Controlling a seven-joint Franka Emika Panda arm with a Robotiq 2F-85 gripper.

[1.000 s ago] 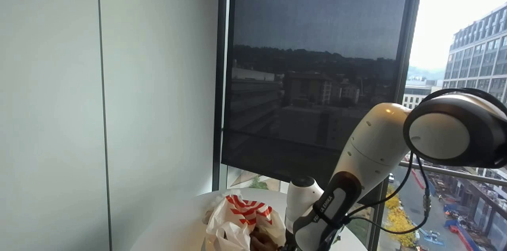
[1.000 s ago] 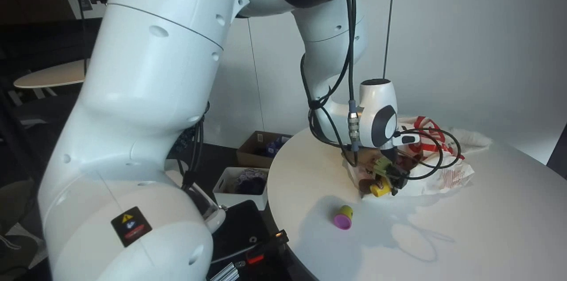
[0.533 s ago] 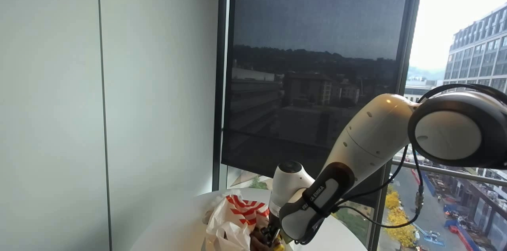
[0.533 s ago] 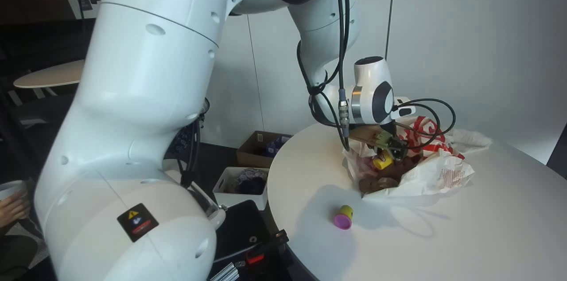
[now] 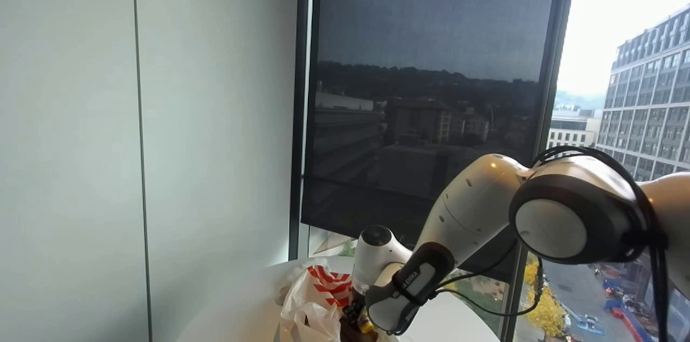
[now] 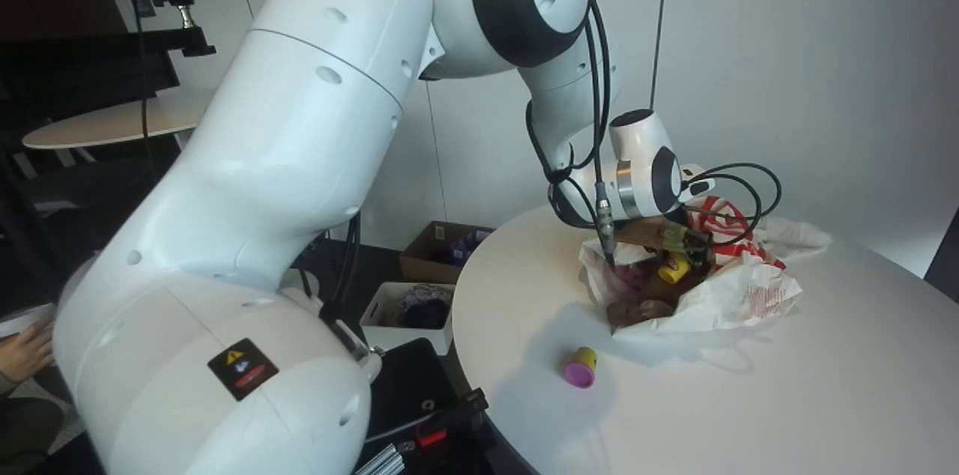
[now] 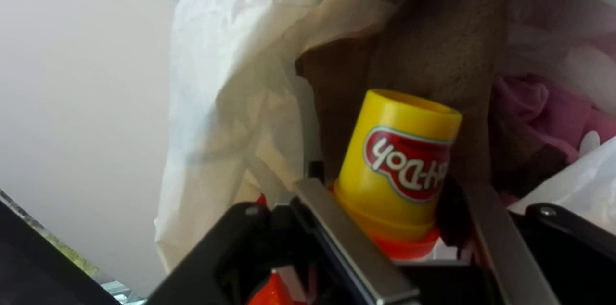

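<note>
- Pale panelled wall [image 5: 215, 115] and a low-drawn window shade [image 5: 426, 115] fill the room's visible side.
- Round white table [image 6: 824, 400]: smooth, so little grip for round objects.
- Striped bag [image 6: 749, 299]: thin, crumpled, mouth open. Loose sides could catch and, on a sideways pull, drag along the table.
- Cable loop [image 6: 759, 207]: hangs close by the bag; might snag on it in a low turn.
- Gripper [image 7: 385, 192]: about half spread, fingers closed on the sides of the yellow tub [image 7: 394, 160].
- That tub: tilted, at the bag's mouth; depth hard to tell. Pinched near its red end, so a bump against the brown thing [image 7: 438, 50] could twist it loose.
- Purple-lidded tub [image 6: 581, 368]: on the table, seemingly on its side; a knock could roll it.
</note>
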